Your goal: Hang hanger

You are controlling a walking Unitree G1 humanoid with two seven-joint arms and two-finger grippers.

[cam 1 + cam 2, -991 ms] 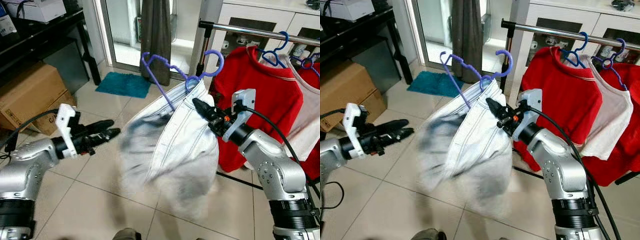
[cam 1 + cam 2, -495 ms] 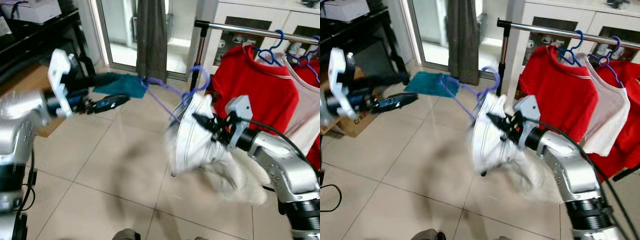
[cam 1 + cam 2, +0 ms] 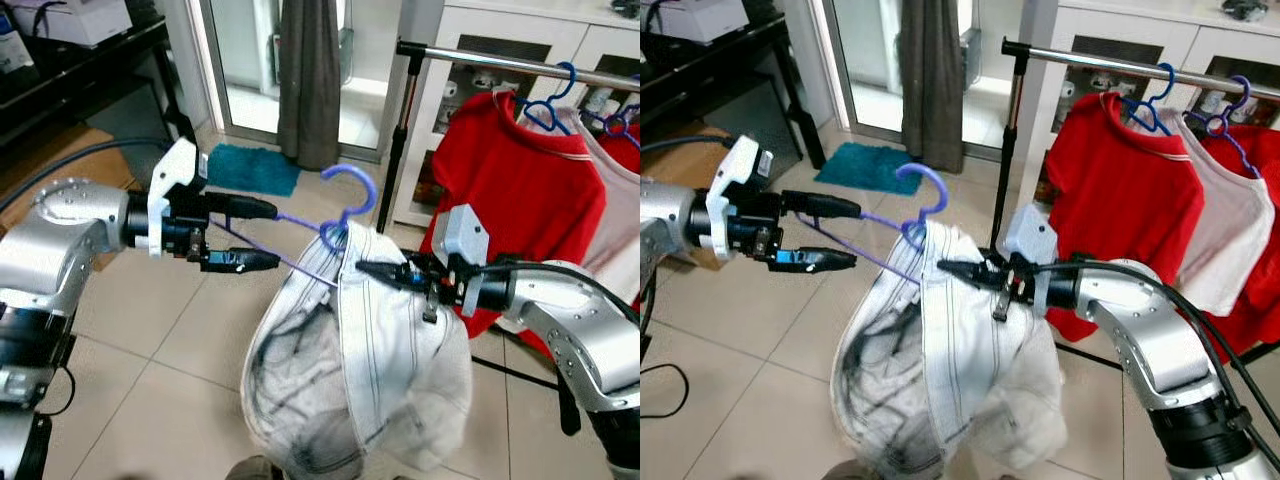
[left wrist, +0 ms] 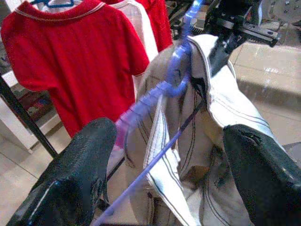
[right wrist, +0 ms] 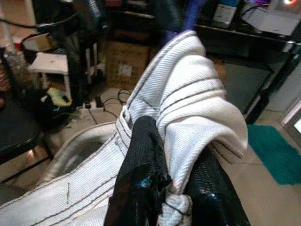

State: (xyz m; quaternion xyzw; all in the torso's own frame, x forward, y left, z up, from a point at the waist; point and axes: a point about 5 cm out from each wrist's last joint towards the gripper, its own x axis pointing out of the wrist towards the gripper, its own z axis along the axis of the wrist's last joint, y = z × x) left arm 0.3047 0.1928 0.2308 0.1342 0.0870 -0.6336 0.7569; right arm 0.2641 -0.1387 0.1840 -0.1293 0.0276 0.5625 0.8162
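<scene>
Your task piece was a thin purple plastic hanger (image 3: 330,215) with a curled hook standing upright and a slim arm running out sideways, and a bulky white denim garment with dark stitched seams (image 3: 370,370) was draped over it, sagging in heavy folds toward the beige tiled floor (image 3: 150,400). Your right gripper (image 3: 372,270) had its two black fingers closed tight on a bunched fold of that white cloth just under the hook; the wrist view showed the fabric squeezed between the fingers (image 5: 141,160) with no gap. Your left gripper (image 3: 262,234) had its jaws spread wide, one finger above and one below the hanger's purple arm, which passed between them; you could not tell from the frames whether either finger touched it. Beyond your right jaws and higher up stood the silver clothes rail on its dark upright post (image 3: 500,62), well apart from the hook. A red short-sleeved shirt on a blue hanger (image 3: 530,190) hung from that rail, with a white shirt (image 3: 612,220) just beside it. The bare stretch of rail lay between the post and the red shirt. Behind your left jaws were a brown cardboard box (image 3: 35,165) and a teal floor mat (image 3: 250,168).
</scene>
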